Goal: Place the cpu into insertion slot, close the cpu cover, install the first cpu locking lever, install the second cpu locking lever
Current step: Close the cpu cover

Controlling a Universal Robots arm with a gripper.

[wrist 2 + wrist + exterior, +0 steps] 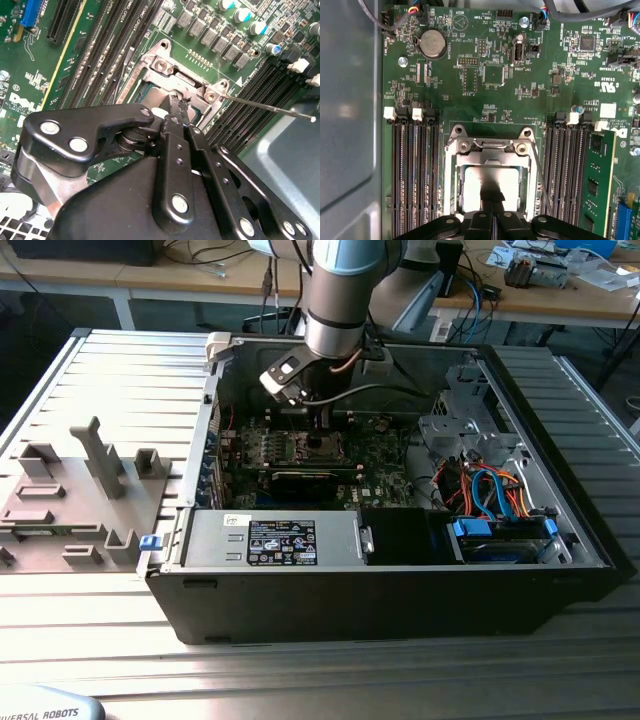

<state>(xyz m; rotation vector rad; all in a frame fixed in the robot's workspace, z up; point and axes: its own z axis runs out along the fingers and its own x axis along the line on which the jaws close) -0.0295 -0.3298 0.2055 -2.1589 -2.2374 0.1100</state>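
Note:
The cpu (470,187) lies flat in the insertion slot (527,134) on the green board, its dull silver top showing through the cut-out of the cpu cover (451,185), which lies down over it. My gripper (491,194) is shut, its black fingertips pressed together on the cpu's top at the middle of the cut-out, with nothing seen between them. In the second wrist view the gripper (177,106) is over the cpu in the cover's cut-out. A thin locking lever (270,107) sticks out unlatched over the memory slots; a second one runs beside the slot (540,175). In the exterior view the gripper (322,440) hangs inside the open case.
Rows of black memory slots (415,175) flank the socket, with one green memory module (597,180) standing in them. A coin battery (432,42) sits farther up the board. The case holds a power supply (280,538) and drive cables (490,490). A grey fixture tray (70,490) lies outside the case.

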